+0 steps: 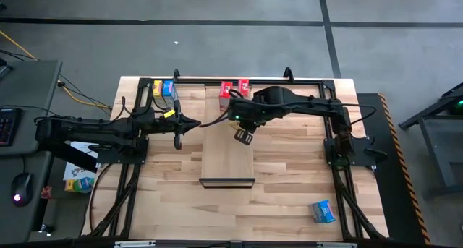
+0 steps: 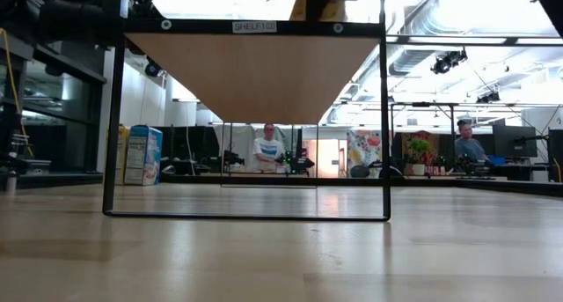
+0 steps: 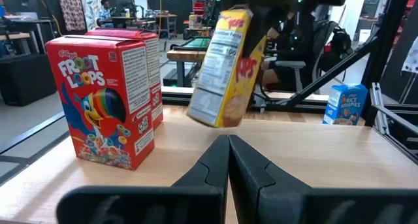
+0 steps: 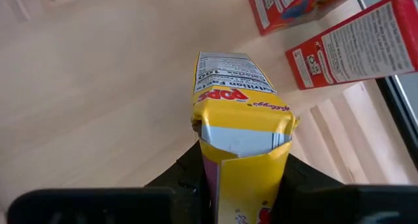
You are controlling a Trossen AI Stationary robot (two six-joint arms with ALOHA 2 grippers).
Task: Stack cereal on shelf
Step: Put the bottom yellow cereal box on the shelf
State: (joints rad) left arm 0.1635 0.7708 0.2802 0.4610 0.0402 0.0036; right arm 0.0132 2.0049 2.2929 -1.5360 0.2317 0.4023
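The shelf (image 1: 226,161) is a pale board down the table's middle, its dark lip at the near end. Two red cereal boxes (image 1: 235,88) stand upright on its far end, also close by in the left wrist view (image 3: 108,100). My right gripper (image 1: 242,136) hangs over the shelf's middle, shut on a yellow cereal box (image 3: 228,67). My left gripper (image 1: 179,132) waits shut, just left of the shelf and pointing level at it. A yellow and a blue box (image 1: 163,89) stand at the table's far left. Another blue box (image 1: 323,211) stands near right. My right gripper pinches the yellow box's upper end (image 4: 222,168) between its two fingers, one on each side. It comes from above, slanting down. The box hangs below the fingers, tilted and clear of the shelf (image 3: 313,145). The cardboard (image 4: 241,116) looks creased just beyond the fingers.
A black frame (image 1: 333,132) runs round the table's sides and far edge, and its bars cross the low view (image 2: 113,117). The shelf is bare from its middle to the lip (image 1: 226,182). People sit in the room beyond the table (image 2: 267,148).
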